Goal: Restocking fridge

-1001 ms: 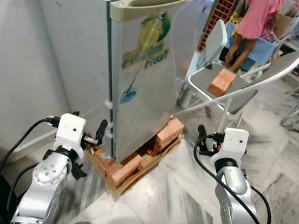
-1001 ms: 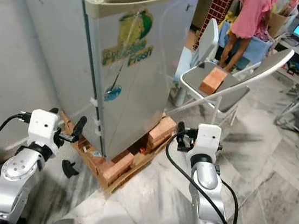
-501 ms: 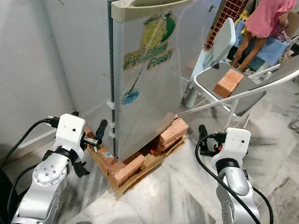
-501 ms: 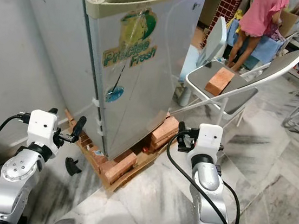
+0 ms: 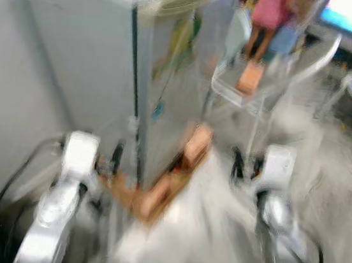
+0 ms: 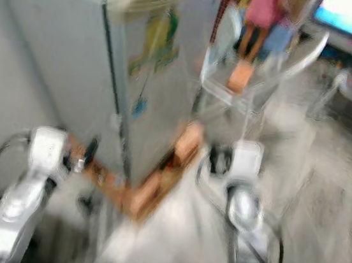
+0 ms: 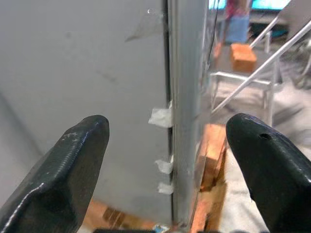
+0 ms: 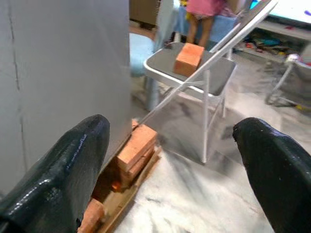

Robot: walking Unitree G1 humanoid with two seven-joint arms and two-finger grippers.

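We held our left gripper [image 7: 167, 160] and right gripper [image 8: 170, 165] wide apart, empty. Ahead the shut fridge [image 7: 97, 73] stood on bricks [image 8: 136, 145] over marble floor [image 8: 194, 194]; beyond, a folding chair [image 8: 204, 73] bore one brick [image 8: 188, 58].

A lived-in home is indicated: a grey fridge [image 7: 187, 97] is propped on bricks [image 8: 136, 145] over a marble-patterned floor [image 8: 194, 194]. A folding chair [image 8: 194, 73] carrying a loose brick [image 8: 188, 58] is seen beside it, with a person [image 8: 204, 7] standing behind.
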